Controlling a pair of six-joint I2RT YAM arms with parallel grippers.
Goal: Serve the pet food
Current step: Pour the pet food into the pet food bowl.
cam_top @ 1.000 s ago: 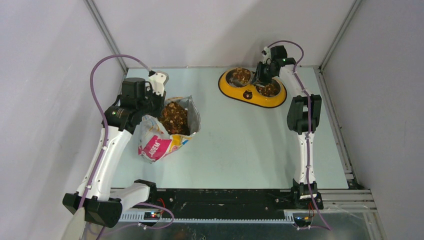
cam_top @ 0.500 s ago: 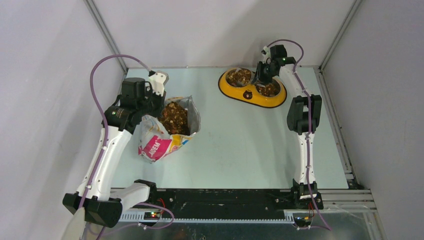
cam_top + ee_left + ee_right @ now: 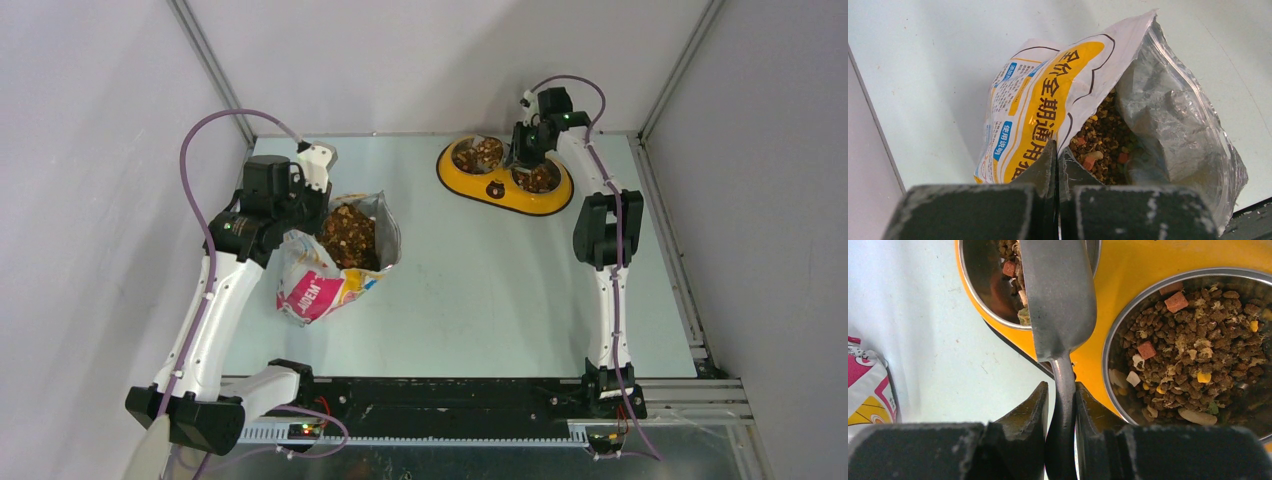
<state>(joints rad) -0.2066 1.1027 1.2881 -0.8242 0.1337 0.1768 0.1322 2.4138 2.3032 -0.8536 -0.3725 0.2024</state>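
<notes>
The pet food (image 3: 1103, 137) fills the open white-orange-pink bag (image 3: 1043, 100), which stands at the table's left (image 3: 320, 285). My left gripper (image 3: 1057, 150) is shut on the bag's back-left rim, pinching its edge. More pet food (image 3: 1193, 345) fills both steel bowls of the yellow feeder (image 3: 1128, 285) at the back (image 3: 470, 180). My right gripper (image 3: 1063, 390) is shut on the handle of the grey metal scoop (image 3: 1058, 295). The scoop's blade reaches over the left bowl's rim, and no kibble shows on the face turned toward the camera.
Grey walls and a metal frame close in the pale table (image 3: 480, 280) on three sides. The feeder sits close to the back wall. The right arm's elbow (image 3: 600, 225) hangs over the table's right side.
The right gripper with the scoop has barely moved over the feeder. The left arm and the bag have not moved.
</notes>
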